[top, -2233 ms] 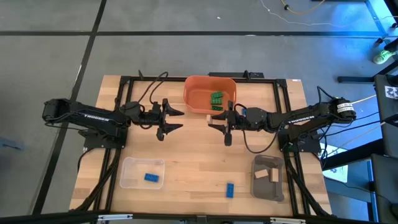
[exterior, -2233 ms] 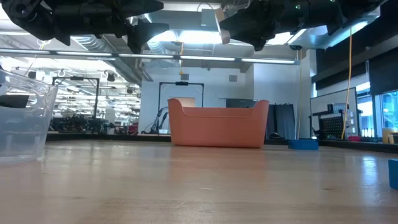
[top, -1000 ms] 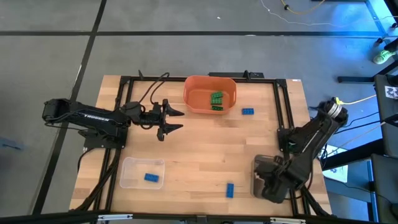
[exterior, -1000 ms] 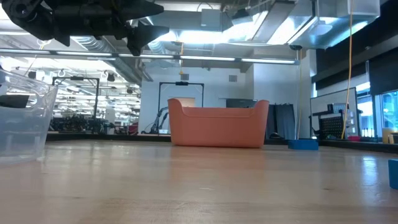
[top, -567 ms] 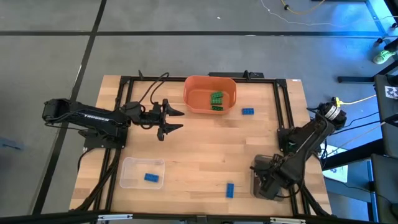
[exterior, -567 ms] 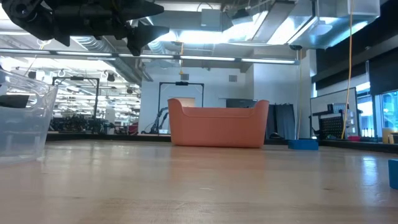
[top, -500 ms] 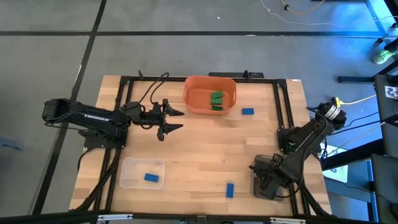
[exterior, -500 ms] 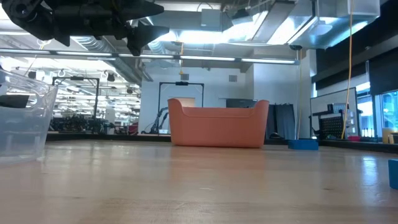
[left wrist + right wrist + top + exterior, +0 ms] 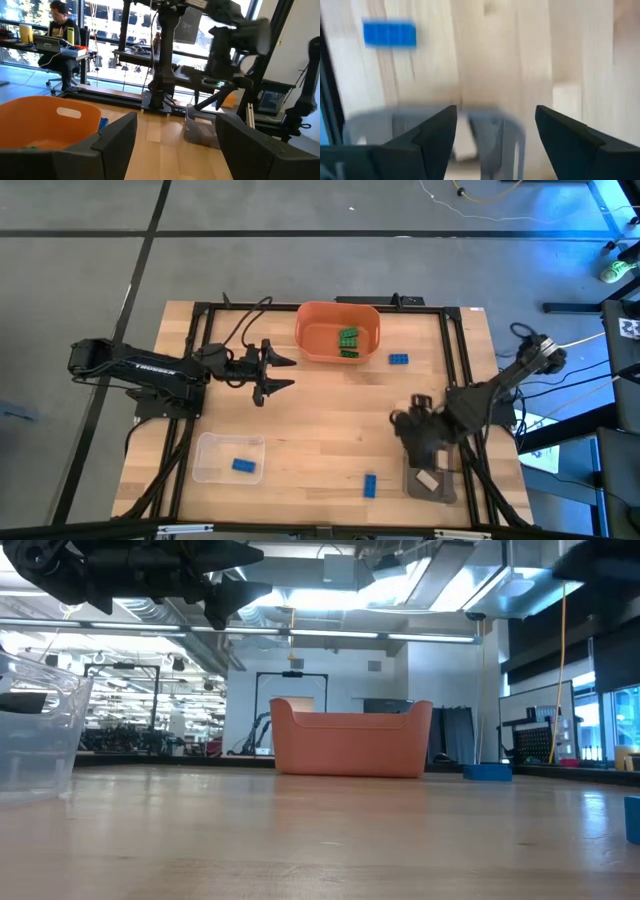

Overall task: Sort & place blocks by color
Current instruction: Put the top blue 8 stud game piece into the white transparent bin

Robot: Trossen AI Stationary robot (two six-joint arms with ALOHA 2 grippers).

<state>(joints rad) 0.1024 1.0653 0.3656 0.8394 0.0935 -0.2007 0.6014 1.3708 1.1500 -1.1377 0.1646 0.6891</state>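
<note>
We see the right gripper (image 9: 412, 423) hovering over the surface (image 9: 320, 430) just beside the far edge of the grey tray (image 9: 432, 477), its two fingers (image 9: 435, 135) spread apart with nothing between them in the right wrist view. In the tray just below that gripper lies a tan block (image 9: 427, 478), pale against the grey floor. A blue block (image 9: 370, 485) rests on the bare surface a little to the gripper's left side, near the front edge, and another blue block (image 9: 399, 360) lies well beyond the gripper, close to the orange bin (image 9: 310, 340). Inside that bin we can make out a small cluster of green blocks (image 9: 348, 340) toward its right half. The left gripper (image 9: 275, 373) waits above the surface just beside the bin's left wall, its fingers (image 9: 117, 137) held wide and empty. Well in front of it stands a clear tray (image 9: 205, 470) holding one more blue block (image 9: 242, 465). In the left wrist view a seated person (image 9: 62, 25) shows far off in the room behind the surface.
</note>
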